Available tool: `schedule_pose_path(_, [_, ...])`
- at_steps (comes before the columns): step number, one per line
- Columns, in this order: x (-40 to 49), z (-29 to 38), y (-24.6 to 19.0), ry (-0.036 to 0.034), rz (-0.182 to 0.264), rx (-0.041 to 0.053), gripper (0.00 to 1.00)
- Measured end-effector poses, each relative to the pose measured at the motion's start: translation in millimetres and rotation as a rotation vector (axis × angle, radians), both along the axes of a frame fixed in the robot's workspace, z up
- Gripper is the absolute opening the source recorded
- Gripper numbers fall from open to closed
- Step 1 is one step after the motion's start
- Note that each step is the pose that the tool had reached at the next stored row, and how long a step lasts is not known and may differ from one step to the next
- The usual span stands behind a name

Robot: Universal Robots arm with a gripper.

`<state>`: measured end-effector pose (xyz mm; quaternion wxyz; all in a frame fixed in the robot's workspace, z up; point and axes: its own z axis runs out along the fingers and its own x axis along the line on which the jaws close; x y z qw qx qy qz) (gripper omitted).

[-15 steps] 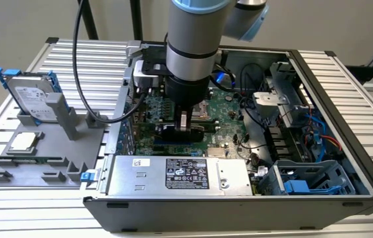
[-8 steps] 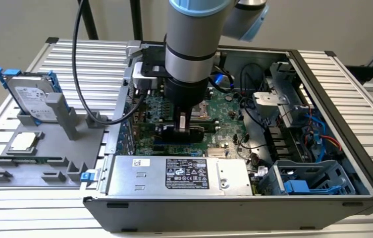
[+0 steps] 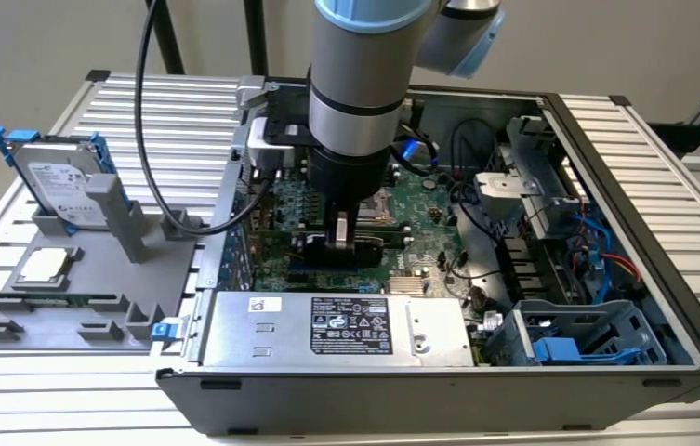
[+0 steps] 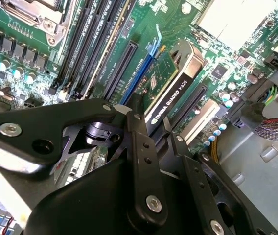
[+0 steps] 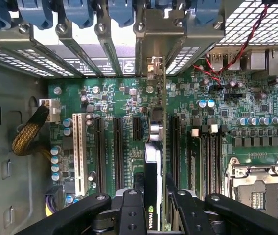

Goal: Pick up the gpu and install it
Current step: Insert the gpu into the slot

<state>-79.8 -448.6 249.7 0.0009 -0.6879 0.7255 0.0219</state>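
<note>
1. Exterior view: arm reaching straight down into the open computer case point(image 3: 647, 279), gripper point(image 3: 339, 243) low over the motherboard point(image 3: 430, 200), near the middle of the board.
2. Second wrist view: gripper point(image 4: 146, 128) closed edge-on around the gpu point(image 4: 171, 93), fingers point(image 4: 138, 128) pinching the card's top edge; held upright, probably so the bottom edge can meet a slot.
3. First wrist view: gpu point(image 5: 154, 161) standing on edge between two long black expansion slots point(image 5: 116, 147), silver end bracket pointing toward the rear slot openings point(image 5: 151, 46) of the case, seemingly lined up for seating.
4. Cannot tell whether the card's connector is fully pressed home or merely resting at the slot.
5. Outside the case, on the exterior view's left: grey fixture point(image 3: 77, 279) on the bench point(image 3: 647, 121), carrying the hard drive point(image 3: 62, 186) in its blue frame and the small silver CPU chip point(image 3: 45, 267), both well apart from the gripper.
</note>
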Motion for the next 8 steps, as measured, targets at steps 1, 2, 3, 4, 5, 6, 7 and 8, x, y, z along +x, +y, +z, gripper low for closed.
schedule_pose_path(1, [0.0,0.8,0.0,0.0002,0.000,-0.0005,0.00])
schedule_pose_path(2, [0.0,1.9,-0.1,0.0004,0.000,-0.0009,0.00])
schedule_pose_path(3, [0.0,2.3,-0.1,0.0003,0.000,-0.0005,0.00])
schedule_pose_path(4, [0.0,2.4,0.0,0.0002,0.000,-0.0002,0.00])
schedule_pose_path(5, [0.0,2.4,-0.1,0.0002,0.000,-0.0002,0.00])
schedule_pose_path(6, [0.0,2.4,-0.1,0.0003,0.000,-0.0003,0.00])
schedule_pose_path(7, [0.0,2.6,-0.1,0.0004,0.000,-0.0005,0.00])
schedule_pose_path(8, [0.0,2.6,-0.1,0.0004,0.000,-0.0005,0.00])
